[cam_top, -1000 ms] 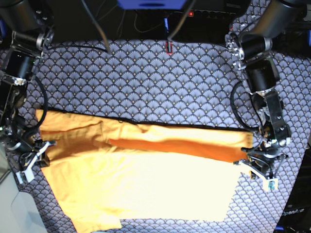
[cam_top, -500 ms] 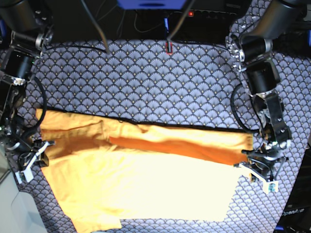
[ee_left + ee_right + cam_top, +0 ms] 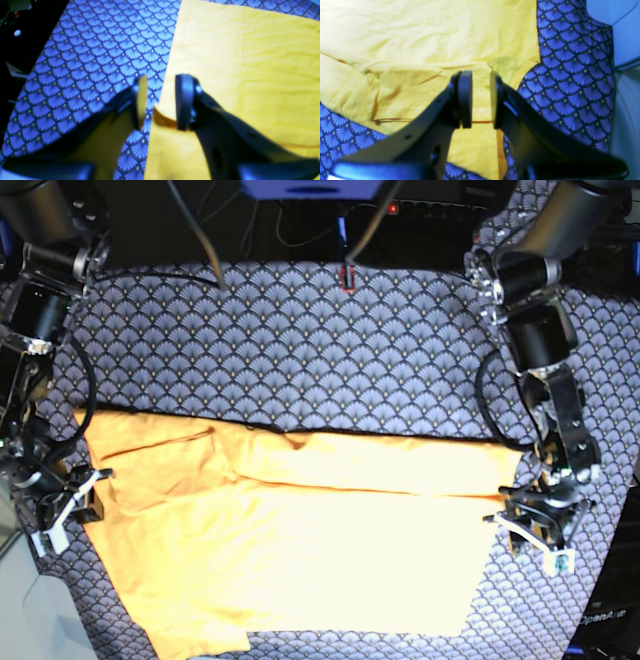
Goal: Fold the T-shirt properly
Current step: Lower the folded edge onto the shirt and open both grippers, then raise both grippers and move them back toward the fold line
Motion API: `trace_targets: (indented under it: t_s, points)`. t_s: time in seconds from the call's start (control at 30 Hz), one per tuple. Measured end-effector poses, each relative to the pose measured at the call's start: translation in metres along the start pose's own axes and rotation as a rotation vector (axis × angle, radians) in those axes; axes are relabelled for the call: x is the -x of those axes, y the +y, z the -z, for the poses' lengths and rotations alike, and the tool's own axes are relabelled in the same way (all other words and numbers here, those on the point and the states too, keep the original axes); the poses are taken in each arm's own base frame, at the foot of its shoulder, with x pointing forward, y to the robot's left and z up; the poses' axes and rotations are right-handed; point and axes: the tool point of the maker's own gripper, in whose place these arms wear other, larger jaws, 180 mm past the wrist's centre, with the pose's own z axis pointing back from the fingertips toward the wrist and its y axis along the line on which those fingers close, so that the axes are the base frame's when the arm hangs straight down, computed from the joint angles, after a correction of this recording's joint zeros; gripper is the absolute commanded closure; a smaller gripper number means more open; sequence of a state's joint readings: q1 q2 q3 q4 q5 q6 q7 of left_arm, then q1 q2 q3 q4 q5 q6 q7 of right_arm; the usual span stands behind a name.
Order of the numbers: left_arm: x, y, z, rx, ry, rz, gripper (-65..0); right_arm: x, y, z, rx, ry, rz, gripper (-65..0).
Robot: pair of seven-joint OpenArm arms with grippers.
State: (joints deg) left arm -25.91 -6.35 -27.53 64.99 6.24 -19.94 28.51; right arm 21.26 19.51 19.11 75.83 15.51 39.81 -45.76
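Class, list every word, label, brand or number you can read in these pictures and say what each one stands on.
"OpenArm": pale lettering at the lower right corner of the base view, on a dark surface beside the tablecloth; its end is cut off by the edge.
Small tag at the left gripper: too small to read.
T-shirt: no print.

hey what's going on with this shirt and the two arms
A two-armed robot is folding a plain yellow-orange cotton T-shirt spread on a blue-grey scallop-patterned tablecloth. One fold along the far edge is laid down. The left pincer hangs above the shirt's edge with its jaws apart and cloth lying loose below them. The right pincer hangs over the opposite end, jaws also apart and gripping nothing. The shirt lies flat, wrinkled, only partly folded.
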Motion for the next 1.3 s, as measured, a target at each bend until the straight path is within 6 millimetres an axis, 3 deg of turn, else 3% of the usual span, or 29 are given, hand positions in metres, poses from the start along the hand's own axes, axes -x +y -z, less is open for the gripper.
trace_targets:
  t_s: [0.23,0.43,0.6,0.77,0.9,1.1,1.3]
  points:
    - [0.005,0.000,-0.001,0.000,0.008,0.000,-30.5,0.007,0.002,0.000,-0.007,0.007,0.006,-13.8]
    - [0.027,0.002,-0.023,-0.016,0.016,0.033,-33.1,0.061,0.005,-0.008,-0.008,0.121,0.011,-14.0]
    - [0.061,-0.017,-0.048,0.011,0.046,0.045,-38.5,0.095,0.004,-0.027,0.019,0.171,0.019,-16.5]
    - [0.058,-0.022,-0.063,0.008,0.008,0.050,-41.4,0.080,0.017,-0.048,0.030,0.112,-0.071,-26.2]
    - [0.079,-0.023,-0.068,0.007,0.052,0.042,-41.5,0.089,0.027,-0.055,0.022,0.113,-0.058,-32.6]
    - [0.079,-0.021,-0.068,0.000,0.055,0.038,-41.5,0.103,-0.001,-0.064,0.102,0.108,0.055,-36.9]
    - [0.073,-0.006,-0.076,-0.045,0.030,0.018,-41.5,0.115,-0.026,-0.051,0.123,0.113,0.207,-36.9]
